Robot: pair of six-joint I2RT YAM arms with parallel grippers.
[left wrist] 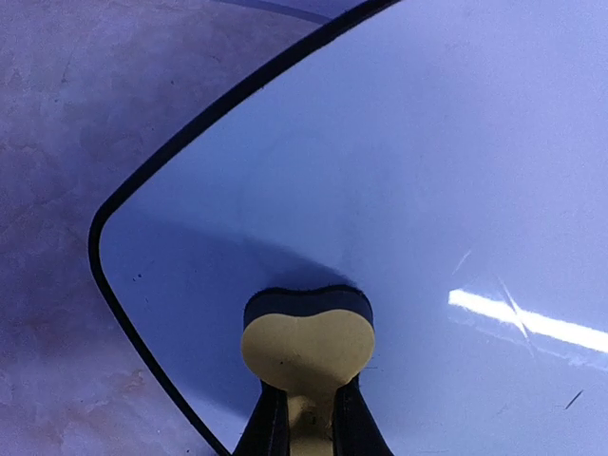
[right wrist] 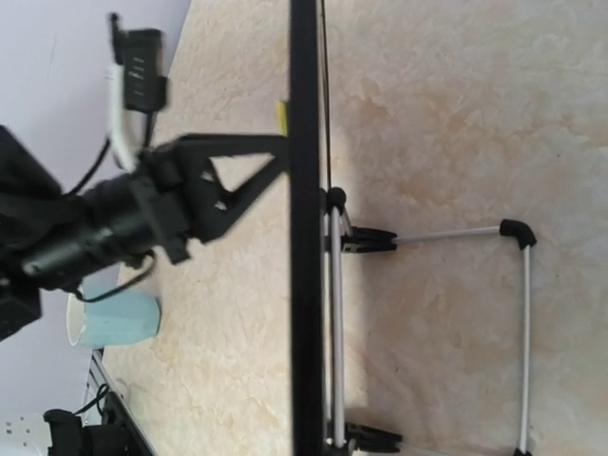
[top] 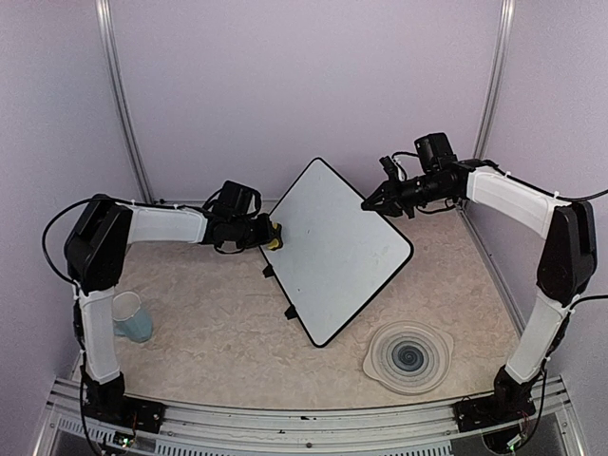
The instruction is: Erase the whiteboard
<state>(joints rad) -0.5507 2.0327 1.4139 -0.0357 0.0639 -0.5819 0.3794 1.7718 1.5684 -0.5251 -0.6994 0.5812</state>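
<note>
The whiteboard [top: 342, 252] stands tilted on its stand in the middle of the table, and its face looks nearly blank. A short black marker stroke [left wrist: 574, 399] shows low on the whiteboard [left wrist: 427, 171] in the left wrist view. My left gripper [top: 267, 237] is shut on a yellow heart-shaped eraser [left wrist: 306, 347] whose black felt presses on the board near its left corner. My right gripper [top: 369, 203] is shut on the board's upper right edge. The right wrist view shows the black frame [right wrist: 304, 285] edge-on, and the fingers are hidden there.
A pale blue cup [top: 131, 316] stands at the left by the left arm's base. A round ribbed plate [top: 408, 357] lies at the front right. The board's wire stand [right wrist: 522, 332] reaches back behind it. Walls close in on the back and sides.
</note>
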